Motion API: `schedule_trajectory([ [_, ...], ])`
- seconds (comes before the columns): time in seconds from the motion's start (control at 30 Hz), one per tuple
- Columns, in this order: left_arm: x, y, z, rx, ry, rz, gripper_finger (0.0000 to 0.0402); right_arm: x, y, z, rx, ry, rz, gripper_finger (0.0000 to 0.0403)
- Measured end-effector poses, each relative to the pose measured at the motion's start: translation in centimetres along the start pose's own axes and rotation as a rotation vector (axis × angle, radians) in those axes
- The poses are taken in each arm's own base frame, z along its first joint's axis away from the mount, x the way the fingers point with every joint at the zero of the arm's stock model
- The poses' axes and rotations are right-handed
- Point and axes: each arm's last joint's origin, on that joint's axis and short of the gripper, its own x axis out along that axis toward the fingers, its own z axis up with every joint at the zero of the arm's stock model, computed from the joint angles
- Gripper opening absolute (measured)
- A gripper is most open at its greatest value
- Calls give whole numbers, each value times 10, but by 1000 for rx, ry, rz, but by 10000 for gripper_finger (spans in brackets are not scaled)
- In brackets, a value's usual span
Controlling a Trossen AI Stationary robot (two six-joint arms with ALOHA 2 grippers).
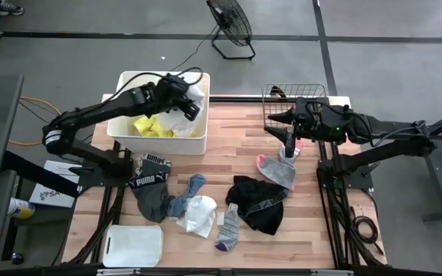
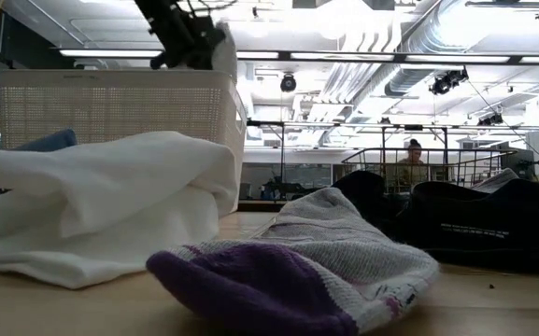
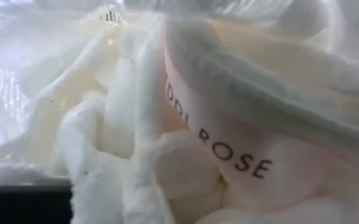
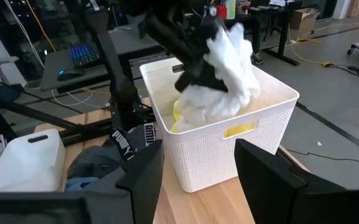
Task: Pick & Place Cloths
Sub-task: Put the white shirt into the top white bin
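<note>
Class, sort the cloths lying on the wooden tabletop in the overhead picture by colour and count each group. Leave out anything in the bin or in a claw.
Dark grey: 1, waistband shorts
Blue: 1, sock
White: 1, cloth
Grey with purple toe: 1, sock
Black: 1, garment
Grey-pink: 1, sock
Total: 6
</note>
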Motion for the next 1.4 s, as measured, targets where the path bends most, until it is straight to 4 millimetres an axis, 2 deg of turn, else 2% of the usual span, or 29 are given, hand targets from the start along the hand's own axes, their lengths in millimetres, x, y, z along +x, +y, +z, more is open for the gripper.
schedule_trajectory([
  [0.23, 37, 13, -9, -59, 152, 14, 145, 0, 0, 0, -1, 5, -1, 191],
  [0.47, 63, 27, -28, -92, 380, 46, 145, 0, -1, -3, 12, 30, -7, 191],
  [0.67, 78, 35, -43, -84, 536, 71, 145, 0, -1, -5, 7, 47, -11, 191],
  [0.93, 98, 42, -54, -118, 655, 49, 145, 0, -1, -5, 9, 50, -13, 191],
  [1.4, 134, 37, -76, -112, 791, 36, 145, 0, -1, -5, 31, 50, -13, 191],
])
